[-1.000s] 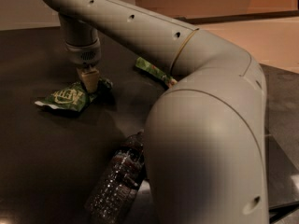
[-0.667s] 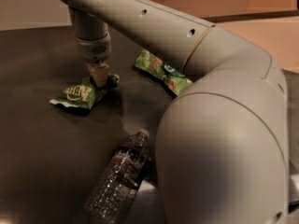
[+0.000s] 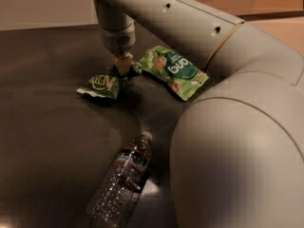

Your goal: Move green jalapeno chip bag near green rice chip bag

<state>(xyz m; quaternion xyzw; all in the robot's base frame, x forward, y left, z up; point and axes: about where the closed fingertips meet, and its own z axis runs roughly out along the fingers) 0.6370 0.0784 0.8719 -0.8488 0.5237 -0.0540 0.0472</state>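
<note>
The green jalapeno chip bag (image 3: pixel 102 84) is olive green with white lettering and lies crumpled on the dark table. Its right end is lifted up into my gripper (image 3: pixel 124 66), which hangs from the arm above and is shut on that end. The green rice chip bag (image 3: pixel 175 71), bright green with a dark round label and white lettering, lies flat just right of the gripper. The two bags are almost touching at the gripper.
A clear plastic water bottle (image 3: pixel 121 182) lies on its side toward the front of the dark table (image 3: pixel 42 141). My arm's large grey body (image 3: pixel 237 151) fills the right side and hides the table there.
My gripper has dragged the jalapeno chip bag to the right, close up to the rice chip bag. The arm has shifted right and uncovered more of the rice bag. The bottle has not moved.
</note>
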